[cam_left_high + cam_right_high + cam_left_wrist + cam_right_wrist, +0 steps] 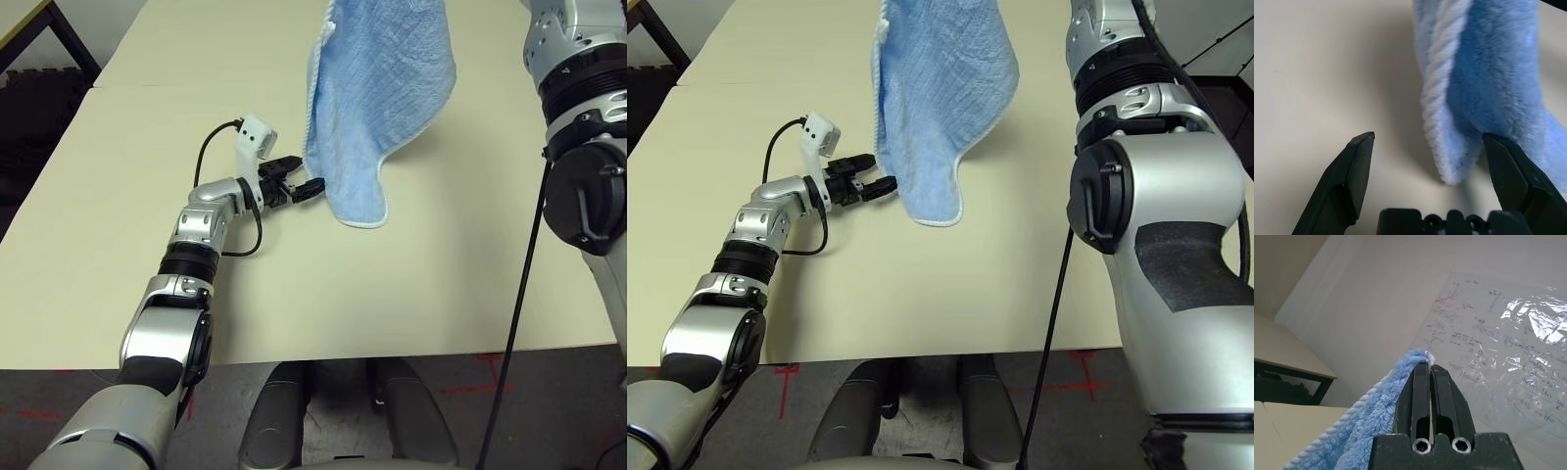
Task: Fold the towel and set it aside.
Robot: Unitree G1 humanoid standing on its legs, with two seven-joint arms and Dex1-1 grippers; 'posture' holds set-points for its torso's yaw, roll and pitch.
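Cream table (294, 294), flat plain top, straight near edge, seam farther back.

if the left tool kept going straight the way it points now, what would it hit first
Most likely the hanging lower part of the towel: in the head views the left tool points toward its near edge, and its wrist view shows the corded edge ahead between open fingers, though depth is hard to judge.

Silver arms (1161, 215) have black joint bands (747, 260), round black caps (1101, 196) and black cables (516, 318).
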